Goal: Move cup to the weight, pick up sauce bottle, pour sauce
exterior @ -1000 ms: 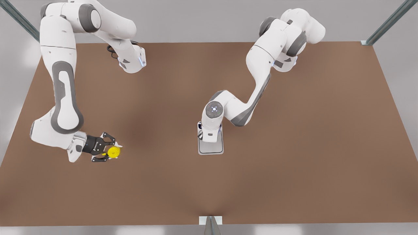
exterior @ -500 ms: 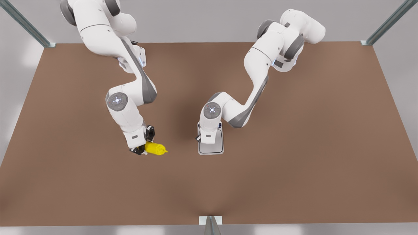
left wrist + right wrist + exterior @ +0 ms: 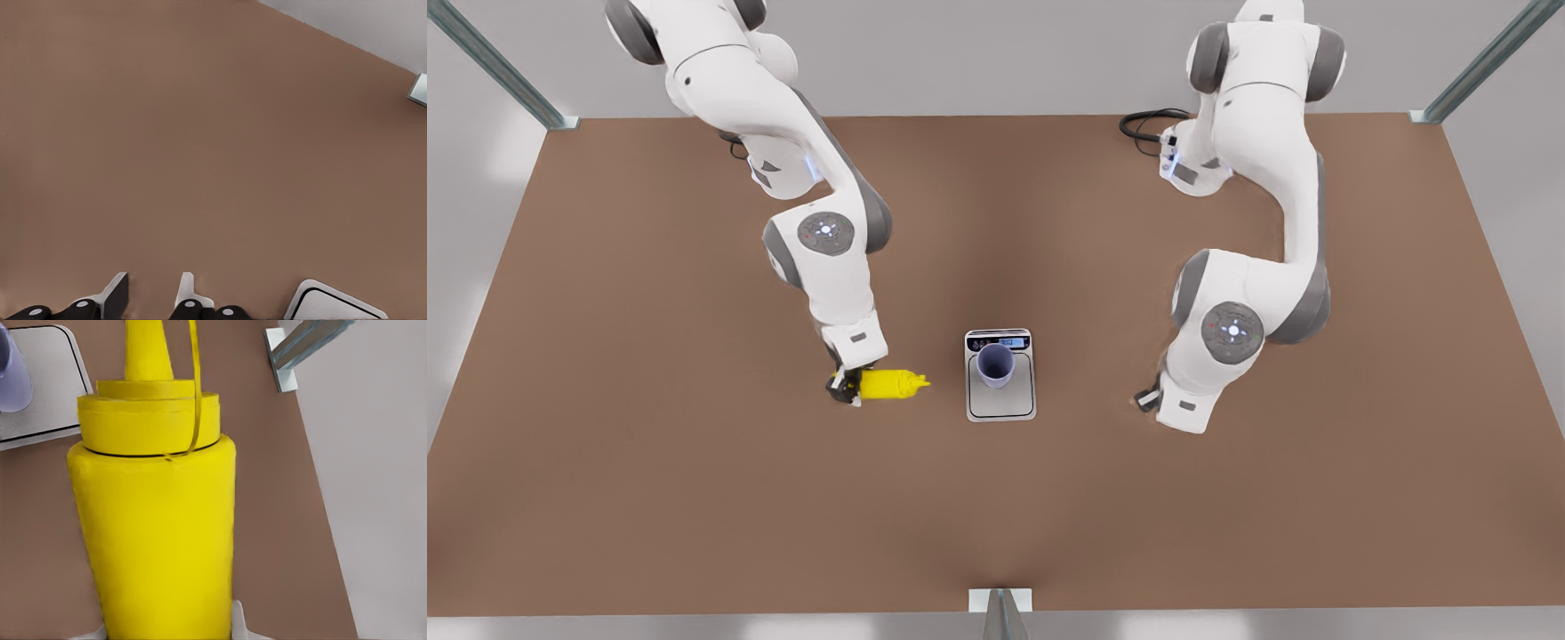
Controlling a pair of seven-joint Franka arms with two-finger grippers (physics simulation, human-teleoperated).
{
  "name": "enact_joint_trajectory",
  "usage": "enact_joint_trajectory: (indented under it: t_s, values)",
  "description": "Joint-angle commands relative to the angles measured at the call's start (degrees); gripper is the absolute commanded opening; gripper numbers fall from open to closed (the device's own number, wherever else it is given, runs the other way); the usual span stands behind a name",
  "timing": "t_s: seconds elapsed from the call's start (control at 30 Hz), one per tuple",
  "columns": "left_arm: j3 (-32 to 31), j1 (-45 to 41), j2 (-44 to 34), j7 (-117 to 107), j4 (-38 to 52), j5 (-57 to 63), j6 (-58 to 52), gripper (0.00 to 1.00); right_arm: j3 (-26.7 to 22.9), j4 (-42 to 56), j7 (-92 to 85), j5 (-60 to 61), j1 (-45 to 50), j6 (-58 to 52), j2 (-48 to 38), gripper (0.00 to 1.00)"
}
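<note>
Cup (image 3: 996, 364) sits upright on the weight (image 3: 1001, 404), toward its display end, mid tabletop (image 3: 649, 498). Right hand (image 3: 845, 388) is clamped on the base of the sauce bottle (image 3: 889, 384), held tipped over with its long axis roughly level and the nozzle pointing straight at the cup; the tip is near the weight's edge but short of the rim. Judged next: carry the nozzle over the cup mouth, then tilt. Left hand (image 3: 152, 293) hangs over bare tabletop just beside the weight on its far side, fingers (image 3: 117, 291) apart, empty, drawing away from the weight.
</note>
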Motion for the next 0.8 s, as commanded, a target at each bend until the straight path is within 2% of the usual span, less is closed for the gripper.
enact_joint_trajectory:
  t_s: [0.0, 0.07, 0.1, 0.13, 0.17, 0.2, 0.23, 0.27, 0.33, 0.4, 0.47, 0.57, 0.77]
  values:
    - [2.51, 0.01, -0.03, 4.35, -0.04, -6.33, -1.36, 0.53, -0.07, 0.13, 0.25, -1.30, 0.67, -0.10, 0.13, 0.59]
    - [13.58, 0.54, -0.29, 23.16, -1.80, -9.06, -6.38, 0.56, 0.02, 4.00, 1.66, -6.23, 4.01, -1.32, 2.68, 0.59]
    - [16.40, 0.54, -0.65, 28.17, -3.11, -9.06, -7.17, 0.60, 0.02, 6.54, 1.66, -7.81, 5.15, -3.43, 4.26, 0.59]
    - [19.47, 0.54, -1.43, 33.88, -3.91, -8.97, -8.40, 0.73, 0.11, 9.01, 1.66, -9.83, 6.47, -4.84, 5.93, 0.59]
    - [21.85, 0.71, -2.14, 38.02, -4.52, -8.80, -8.58, 0.97, 0.11, 11.12, 1.57, -12.46, 7.52, -6.60, 7.34, 0.59]
    - [21.76, 1.24, -6.00, 38.11, -7.33, -8.36, -8.22, 1.00, 0.11, 12.09, 1.57, -13.96, 8.05, -7.04, 8.22, 0.59]
    - [15.01, 7.91, -9.34, 37.41, -7.77, -8.18, -8.75, 1.00, 0.02, 12.43, 1.31, -16.77, 9.54, -8.00, 8.66, 0.59]
    - [2.53, 18.45, -13.30, 37.15, -7.86, -2.75, -8.75, 1.00, 0.11, 13.49, 1.22, -20.73, 10.34, -9.33, 9.63, 0.59]
    - [-20.50, 34.98, -20.86, 34.43, -14.98, 5.61, -3.65, 1.00, 0.11, 13.14, 1.05, -23.19, 10.95, -11.52, 9.63, 0.59]
    - [-27.01, 39.39, -22.45, 34.16, -14.54, 10.45, -3.65, 1.00, 0.11, 13.05, 1.13, -24.42, 12.09, -12.31, 9.80, 0.59]
    - [-26.58, 37.46, -22.97, 34.16, -14.45, 12.91, -3.39, 1.00, 0.11, 13.05, 1.49, -25.91, 13.32, -13.19, 10.86, 0.59]
    - [-21.39, 32.09, -23.41, 34.86, -14.81, 12.83, -3.92, 1.00, 0.02, 12.96, 1.66, -28.20, 14.56, -13.98, 12.09, 0.59]
    - [-21.57, 32.00, -21.92, 34.16, -13.84, 12.30, -4.00, 1.00, 0.02, 12.79, 1.66, -33.39, 16.49, -16.62, 14.90, 0.59]
